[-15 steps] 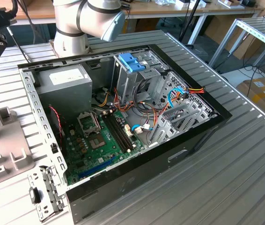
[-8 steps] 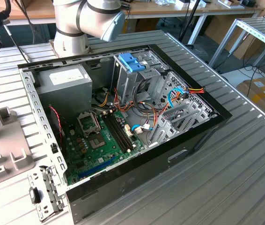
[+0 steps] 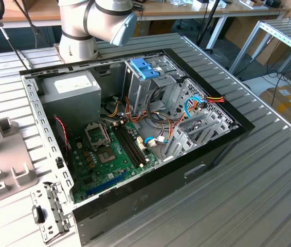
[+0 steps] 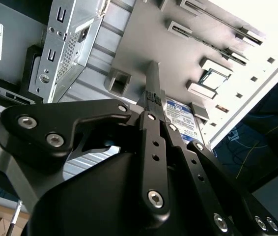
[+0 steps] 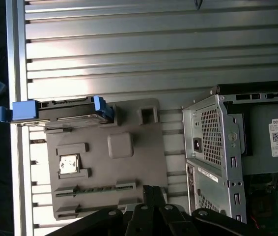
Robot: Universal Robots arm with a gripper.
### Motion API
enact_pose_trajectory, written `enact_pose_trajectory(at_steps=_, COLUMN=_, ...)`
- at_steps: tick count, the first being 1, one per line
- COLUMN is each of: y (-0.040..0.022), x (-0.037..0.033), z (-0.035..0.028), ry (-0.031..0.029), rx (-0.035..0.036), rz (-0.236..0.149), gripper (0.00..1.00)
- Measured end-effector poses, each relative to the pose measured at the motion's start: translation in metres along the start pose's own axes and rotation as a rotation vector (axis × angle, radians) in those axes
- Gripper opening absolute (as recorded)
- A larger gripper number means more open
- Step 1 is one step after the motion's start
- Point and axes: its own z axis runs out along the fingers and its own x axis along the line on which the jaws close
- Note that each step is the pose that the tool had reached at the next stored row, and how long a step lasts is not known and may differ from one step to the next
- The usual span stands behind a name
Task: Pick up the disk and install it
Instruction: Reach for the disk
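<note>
Gripper (image 5: 152, 190): jaws together, clamped on nothing, hanging over the grey holder plate (image 5: 129, 167). The disk (image 5: 63, 112) stands on edge along the plate side away from the gripper, well apart from it. Its blue end piece (image 5: 4, 113) reaches the bench (image 5: 129, 59) edge. Its blue and white label (image 4: 180, 115) shows in the second wrist view. An open computer case (image 5: 212, 147) sits just beside the plate.

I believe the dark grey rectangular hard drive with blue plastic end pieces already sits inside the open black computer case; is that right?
Not quite: the dark grey hard drive stands outside the black computer case, on the grey fixture plate, as the first wrist view shows.
</note>
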Motion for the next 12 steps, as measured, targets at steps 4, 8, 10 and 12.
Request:
enact_pose_trajectory(at_steps=4, y=-0.0003, x=0.0038, z=-0.0001, ry=0.0, rx=0.0, rz=0.0, gripper=0.11)
enact_pose_trajectory(at_steps=8, y=-0.0006, x=0.0085, z=-0.0002, ry=0.0, rx=0.0, rz=0.0, gripper=0.11)
enact_pose_trajectory(at_steps=10, y=-0.0008, x=0.0107, z=-0.0003, ry=0.0, rx=0.0, rz=0.0, gripper=0.11)
enact_pose_trajectory(at_steps=12, y=-0.0009, x=0.0124, z=-0.0003, ry=0.0, rx=0.0, rz=0.0, gripper=0.11)
